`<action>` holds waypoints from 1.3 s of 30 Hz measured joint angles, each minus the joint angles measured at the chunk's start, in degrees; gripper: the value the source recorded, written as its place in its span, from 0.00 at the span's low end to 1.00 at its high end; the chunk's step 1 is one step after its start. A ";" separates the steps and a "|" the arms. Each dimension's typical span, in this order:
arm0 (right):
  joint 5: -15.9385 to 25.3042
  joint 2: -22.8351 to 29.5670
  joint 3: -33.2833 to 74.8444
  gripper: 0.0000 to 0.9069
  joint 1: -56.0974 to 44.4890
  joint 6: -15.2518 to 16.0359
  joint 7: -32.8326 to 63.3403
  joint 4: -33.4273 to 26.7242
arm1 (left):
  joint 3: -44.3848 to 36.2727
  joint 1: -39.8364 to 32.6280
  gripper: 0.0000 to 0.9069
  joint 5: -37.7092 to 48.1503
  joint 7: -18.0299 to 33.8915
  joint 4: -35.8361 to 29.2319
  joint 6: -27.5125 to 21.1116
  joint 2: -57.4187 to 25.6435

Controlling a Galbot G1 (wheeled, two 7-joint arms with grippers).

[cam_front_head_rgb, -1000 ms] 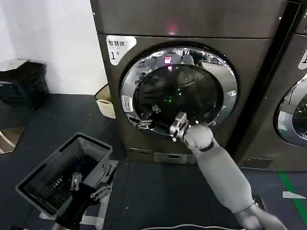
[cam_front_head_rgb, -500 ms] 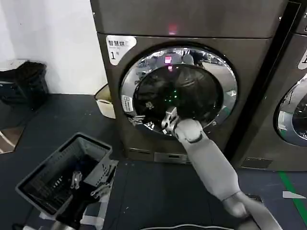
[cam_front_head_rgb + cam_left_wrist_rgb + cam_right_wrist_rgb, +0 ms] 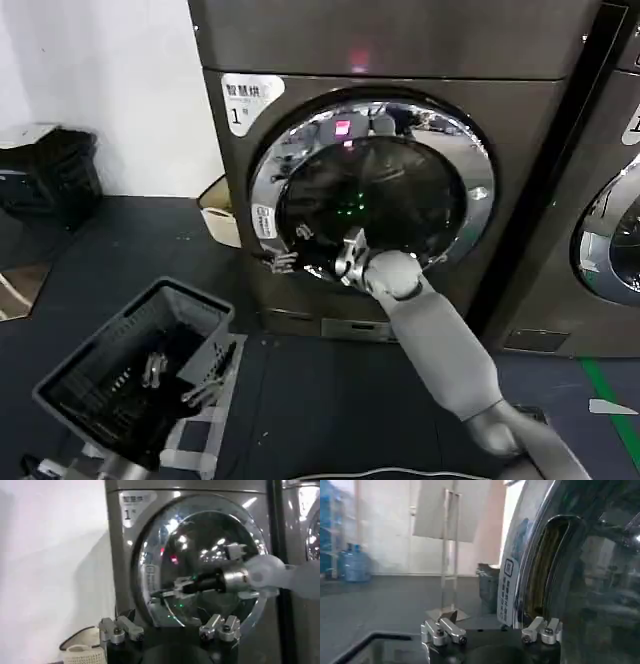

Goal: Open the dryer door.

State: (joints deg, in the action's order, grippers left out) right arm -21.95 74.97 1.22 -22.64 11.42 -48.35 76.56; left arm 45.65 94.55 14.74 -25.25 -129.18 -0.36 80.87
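Right arm [image 3: 440,345] is a chunky smooth light-grey shell with a rounded ball-ish wrist, then a black cylinder section leading into the right gripper [image 3: 285,262], bare silver metal. The left gripper [image 3: 180,375] has matching silver fingers [image 3: 117,630] with visible screws on a black base.

I am in what looks like a laundry room or a test bay fitted out as one. Two dark grey front-loaders stand side by side: the dryer [image 3: 400,190] with a white "1" sticker [image 3: 245,100], and a second machine [image 3: 615,200] to my right. A dark mesh basket [image 3: 130,370] sits on the dark floor [image 3: 330,410], which carries a green tape line [image 3: 612,405]. A white wall [image 3: 110,90] runs to my left. My right wrist camera shows a bare hall with water jugs [image 3: 354,562] and a sign stand [image 3: 447,555].
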 joint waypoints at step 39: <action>-4.33 -17.07 11.86 1.00 -17.46 -2.55 -35.44 17.35 | -9.46 -25.44 1.00 36.96 4.80 29.27 4.20 -37.57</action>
State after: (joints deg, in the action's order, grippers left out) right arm -26.28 57.90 13.07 -40.10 8.87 -83.79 93.91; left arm 36.19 69.11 51.70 -20.44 -99.90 3.84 43.30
